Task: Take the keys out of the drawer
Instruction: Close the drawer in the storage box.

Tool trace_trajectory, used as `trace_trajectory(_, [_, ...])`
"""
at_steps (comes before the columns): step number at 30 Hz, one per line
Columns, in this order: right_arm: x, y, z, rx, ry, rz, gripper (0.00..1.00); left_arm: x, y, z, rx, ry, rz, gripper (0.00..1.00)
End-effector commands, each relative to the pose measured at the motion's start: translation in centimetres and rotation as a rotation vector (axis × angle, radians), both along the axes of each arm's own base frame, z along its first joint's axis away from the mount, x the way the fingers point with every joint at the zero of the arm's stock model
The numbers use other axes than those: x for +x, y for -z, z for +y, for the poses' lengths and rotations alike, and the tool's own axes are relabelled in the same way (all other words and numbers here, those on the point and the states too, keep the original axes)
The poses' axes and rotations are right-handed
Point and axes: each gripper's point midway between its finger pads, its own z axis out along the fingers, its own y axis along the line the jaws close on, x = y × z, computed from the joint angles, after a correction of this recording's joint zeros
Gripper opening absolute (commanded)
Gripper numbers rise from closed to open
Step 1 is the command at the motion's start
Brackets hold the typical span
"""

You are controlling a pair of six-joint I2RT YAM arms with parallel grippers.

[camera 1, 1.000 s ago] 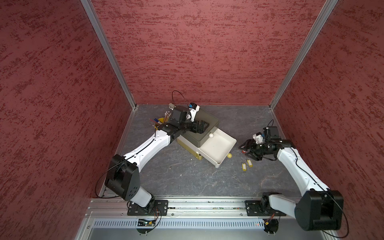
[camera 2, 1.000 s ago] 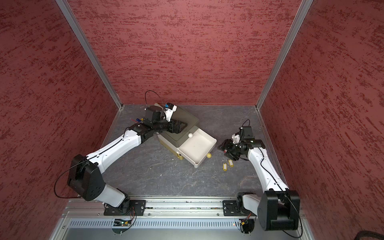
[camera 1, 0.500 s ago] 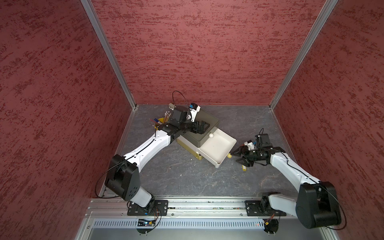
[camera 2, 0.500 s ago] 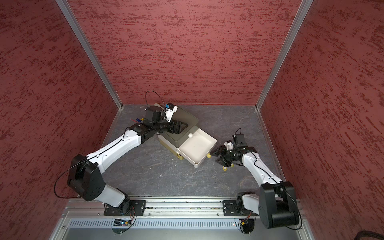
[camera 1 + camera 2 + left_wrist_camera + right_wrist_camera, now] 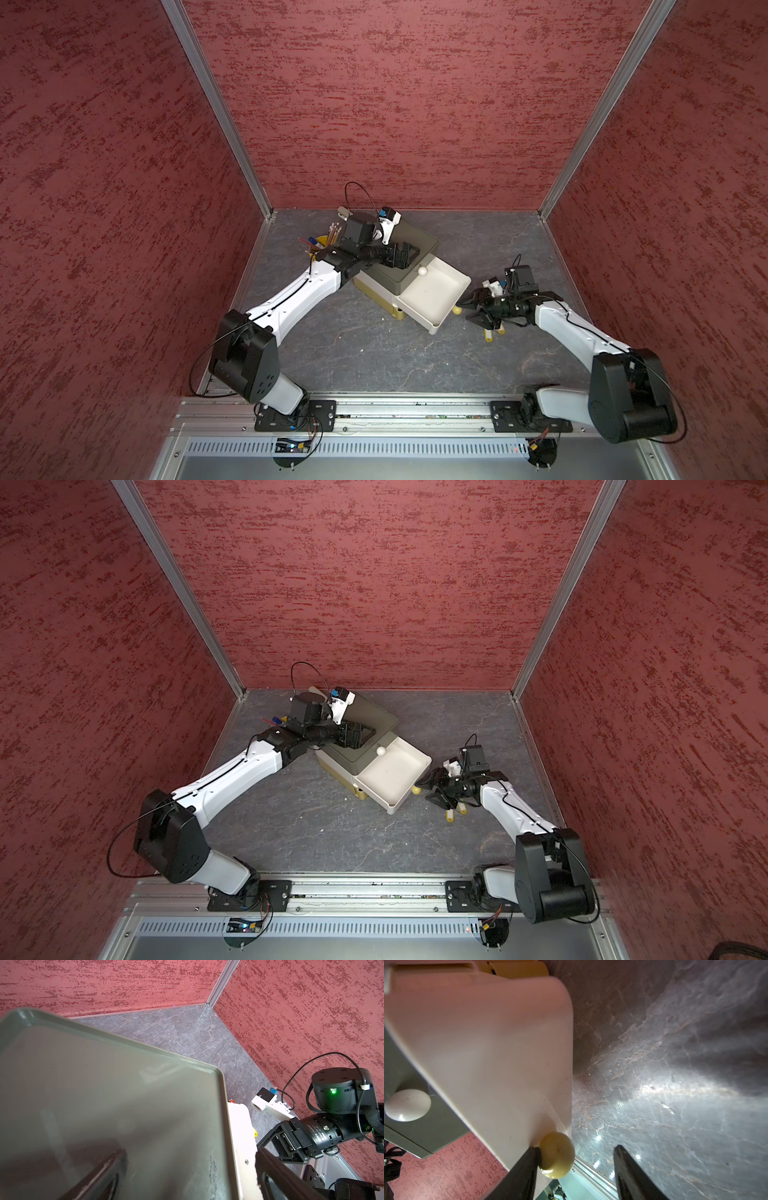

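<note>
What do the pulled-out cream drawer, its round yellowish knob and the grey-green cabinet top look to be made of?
Pulled-out cream drawer: likely moulded plastic, smooth satin finish, going by its rounded corners and soft sheen.
Round yellowish knob: probably plastic too, glossy, with a bright highlight.
Grey-green cabinet top: seems plastic, semi-gloss, with faint reflections and a raised moulded lip.

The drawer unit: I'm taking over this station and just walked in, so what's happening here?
The left pincer sits open on the grey top of the drawer unit. Its white drawer is pulled out and looks empty from above. The right pincer is open at the drawer's yellow knob, with one finger against it but not closed on it. Two yellow-tagged keys lie on the table beside that arm; no other keys show.
</note>
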Motion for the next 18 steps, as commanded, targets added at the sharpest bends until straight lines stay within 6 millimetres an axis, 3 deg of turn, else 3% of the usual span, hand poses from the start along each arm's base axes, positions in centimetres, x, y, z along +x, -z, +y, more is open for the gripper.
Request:
trace_trajectory(1, [1.1, -0.1, 0.5, 0.012, 0.005, -0.082, 0.6, -4.4, 8.8, 1.8, 0.158, -0.011, 0.341, 1.0])
trace_trajectory(9, [0.4, 1.1, 0.9, 0.096, 0.028, -0.165, 0.54, -4.8, 9.1, 1.9, 0.169, -0.01, 0.35, 1.0])
trace_trajectory(18, [0.0, 2.4, 1.1, 0.145, 0.056, -0.202, 0.36, -5.3, 9.5, 2.0, 0.186, -0.005, 0.359, 1.0])
